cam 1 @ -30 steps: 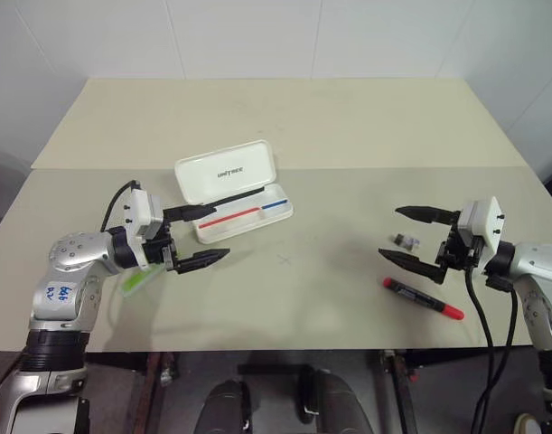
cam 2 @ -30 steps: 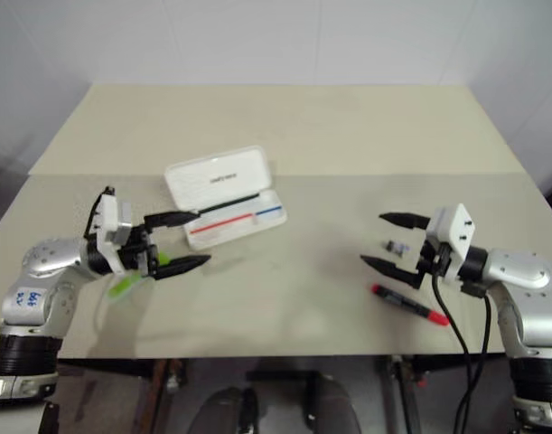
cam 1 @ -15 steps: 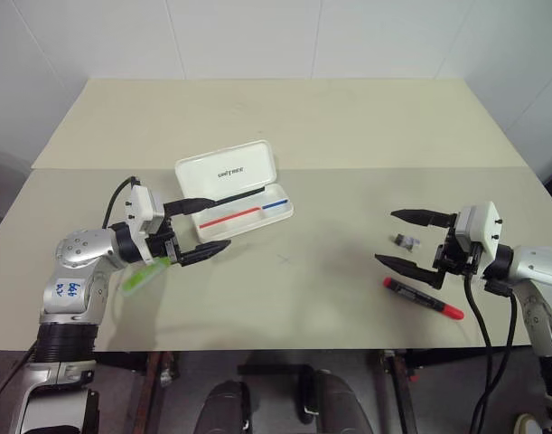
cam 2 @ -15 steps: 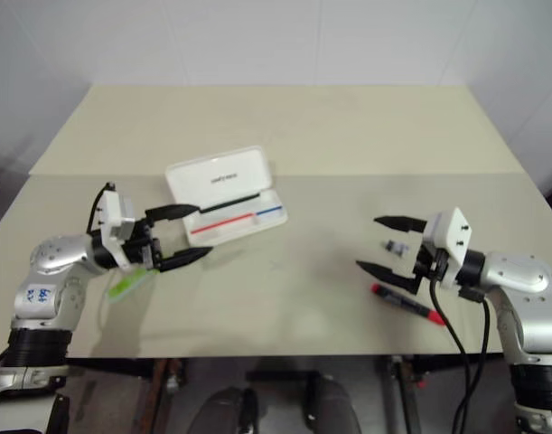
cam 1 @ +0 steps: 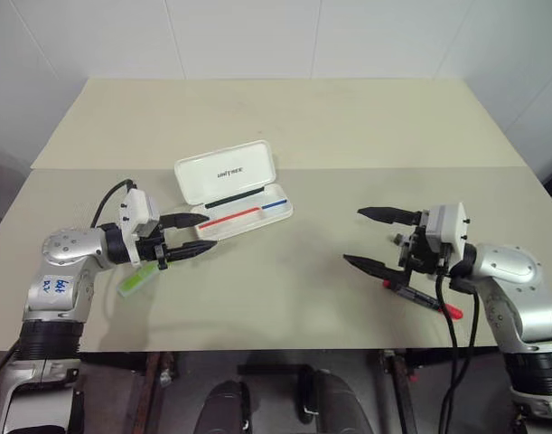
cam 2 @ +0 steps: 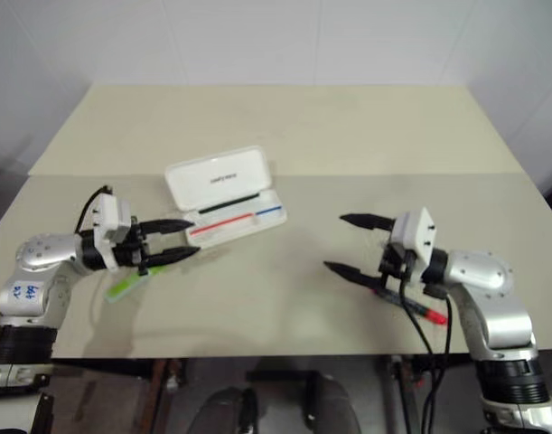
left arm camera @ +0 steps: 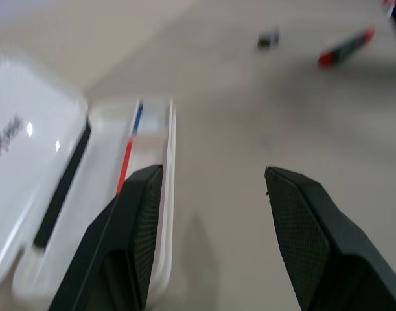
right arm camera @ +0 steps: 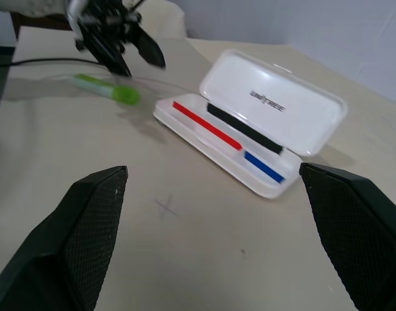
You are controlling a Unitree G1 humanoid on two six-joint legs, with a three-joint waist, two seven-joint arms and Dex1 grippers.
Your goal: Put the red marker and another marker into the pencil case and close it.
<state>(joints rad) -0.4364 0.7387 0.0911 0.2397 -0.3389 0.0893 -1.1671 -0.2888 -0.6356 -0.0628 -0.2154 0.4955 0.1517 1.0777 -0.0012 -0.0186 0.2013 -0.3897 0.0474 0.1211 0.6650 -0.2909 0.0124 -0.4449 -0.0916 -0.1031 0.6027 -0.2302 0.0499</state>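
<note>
the pencil case [cam 1: 232, 191] lies open on the tabletop [cam 1: 312, 117], lid tipped back with its lettering showing and the tray facing up, so both markers can drop straight in; thin red and blue lines run along the tray's inside. neither marker is in it yet.

the green marker [cam 1: 139, 278] lies flat on the tabletop just to the robot's left of the case, close under the left arm. the left tool [cam 1: 200, 232] hangs above the gap between that marker and the near end of the case, its two black fingers parted and holding nothing; the left wrist view shows bare tabletop between them and the tray edge beside one finger. the fingers stand narrower than the right ones.

the red marker [cam 1: 422, 298] lies well apart from the case, on the robot's right, red end toward the front edge. a small dark bit [left arm camera: 268, 39], perhaps a cap, sits near it. the right tool [cam 1: 369, 238] is spread wide and empty, pointing across toward the case, with the marker lying beneath its lower finger and wrist; it does not look lined up for a pick.
</note>
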